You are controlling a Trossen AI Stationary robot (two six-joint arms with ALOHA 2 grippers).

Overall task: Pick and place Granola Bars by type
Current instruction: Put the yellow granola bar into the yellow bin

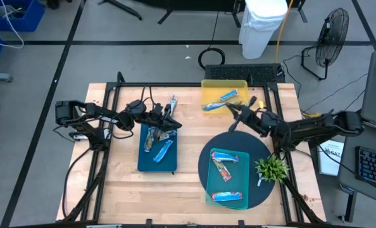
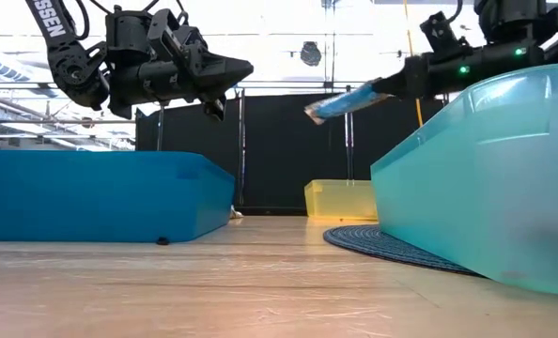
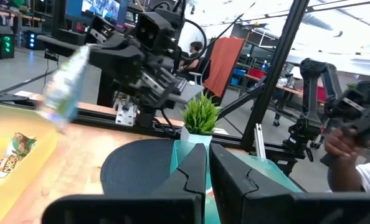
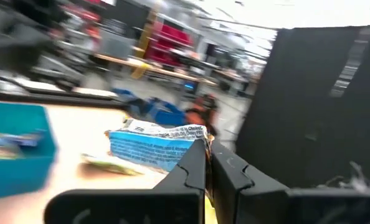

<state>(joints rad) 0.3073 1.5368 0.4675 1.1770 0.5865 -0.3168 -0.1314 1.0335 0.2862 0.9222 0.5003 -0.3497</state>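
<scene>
Mid-transfer: the right gripper (image 1: 228, 108) holds a blue bar (image 2: 347, 101) above the yellow bin (image 1: 208, 85); next, release it into the yellow bin. The left gripper (image 1: 173, 120), fingers closed empty, hovers over the blue tray (image 1: 145, 163).

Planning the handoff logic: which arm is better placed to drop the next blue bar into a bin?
Right. Its hand is already shut on a shiny blue-wrapped granola bar, lifted beside the yellow plastic bin. The left hand hangs shut and empty over the dark blue rectangular tray.
</scene>
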